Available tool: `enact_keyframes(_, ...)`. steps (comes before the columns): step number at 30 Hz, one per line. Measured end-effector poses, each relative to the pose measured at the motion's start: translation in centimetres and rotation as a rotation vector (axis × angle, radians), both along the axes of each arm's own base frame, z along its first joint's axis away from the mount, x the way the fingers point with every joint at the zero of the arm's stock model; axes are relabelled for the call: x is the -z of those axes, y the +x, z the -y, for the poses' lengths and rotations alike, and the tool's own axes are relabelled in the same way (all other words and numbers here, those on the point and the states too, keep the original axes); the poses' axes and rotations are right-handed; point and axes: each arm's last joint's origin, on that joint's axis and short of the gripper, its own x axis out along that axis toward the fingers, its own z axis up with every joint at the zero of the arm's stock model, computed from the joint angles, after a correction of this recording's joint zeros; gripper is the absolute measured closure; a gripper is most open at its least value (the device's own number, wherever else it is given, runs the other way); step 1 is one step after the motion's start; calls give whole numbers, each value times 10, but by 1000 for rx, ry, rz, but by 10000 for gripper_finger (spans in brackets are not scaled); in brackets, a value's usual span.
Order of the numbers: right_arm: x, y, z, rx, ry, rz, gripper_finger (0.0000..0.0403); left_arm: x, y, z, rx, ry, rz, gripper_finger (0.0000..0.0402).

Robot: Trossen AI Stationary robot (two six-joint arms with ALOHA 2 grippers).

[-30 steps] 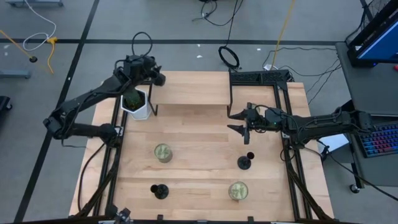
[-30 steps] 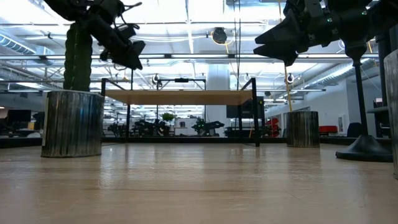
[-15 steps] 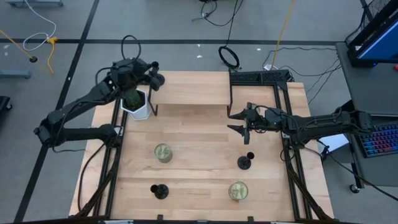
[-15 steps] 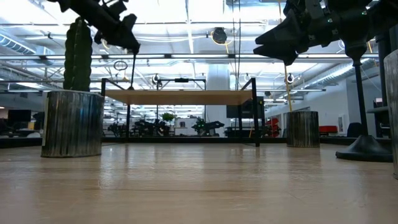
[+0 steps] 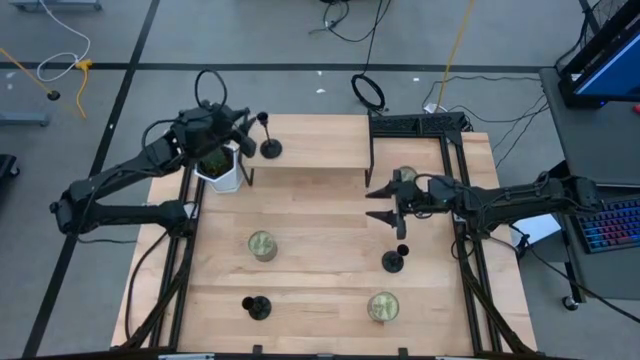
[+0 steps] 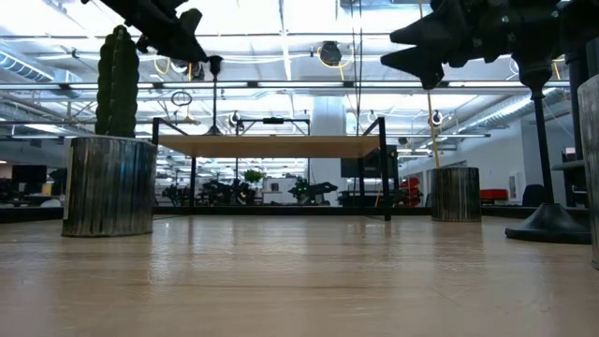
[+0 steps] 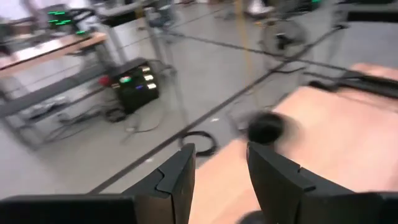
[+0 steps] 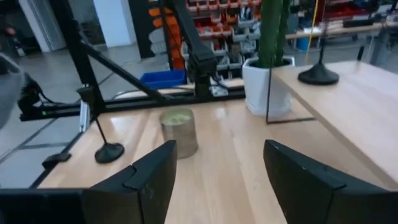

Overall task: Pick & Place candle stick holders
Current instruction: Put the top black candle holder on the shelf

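One candle stick holder (image 5: 269, 146) stands on the raised shelf (image 5: 320, 150); two more (image 5: 394, 260) (image 5: 256, 306) wait on the table below it. Thin, rigid, likely top-heavy: pinch the stem. Left gripper (image 5: 243, 125) hangs spread beside the shelf's holder; right gripper (image 5: 385, 205) gapes wide, empty. Plant (image 5: 212, 160) fills its white pot (image 5: 224, 176).

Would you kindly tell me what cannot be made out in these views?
Left wrist view: the dark blob beyond the right pincer is blurred and cannot be identified.
High view: the right arm hides part of the far jar.
Low view: the picture's right edge cuts off the near jar; the right arm hides the cup of a candle stick holder.
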Motion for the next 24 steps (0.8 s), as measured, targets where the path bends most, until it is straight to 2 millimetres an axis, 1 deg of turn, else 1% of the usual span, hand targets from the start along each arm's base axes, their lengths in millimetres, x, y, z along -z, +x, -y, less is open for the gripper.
enact_keyframes(3, -1, 0, -1, -8, -3, 12, 169, 2, 1, -3, -45, 1, -22, 250)
enact_keyframes(6, -1, 0, -2, -8, -3, 14, 171, 6, 4, -7, -50, -21, -21, 250)
enact_keyframes(8, -1, 0, -2, -10, 0, 12, 171, 12, 8, -8, -32, -64, -37, 250)
enact_keyframes(11, 0, 0, -5, -24, 1, 2, 170, 24, 14, -8, -3, -128, -103, 250)
enact_keyframes(14, 1, 0, -8, -38, 1, -9, 171, 37, 15, -11, -43, -181, -211, 250)
enact_keyframes(17, 2, 0, -10, -49, 1, -16, 173, 45, 15, -11, -56, -226, -268, 250)
enact_keyframes(20, 1, 0, -10, -51, -5, -15, 174, 51, 21, -12, -12, -271, -271, 250)
enact_keyframes(24, 1, 0, -10, -51, -9, -14, 174, 59, 34, -18, 36, -330, -227, 250)
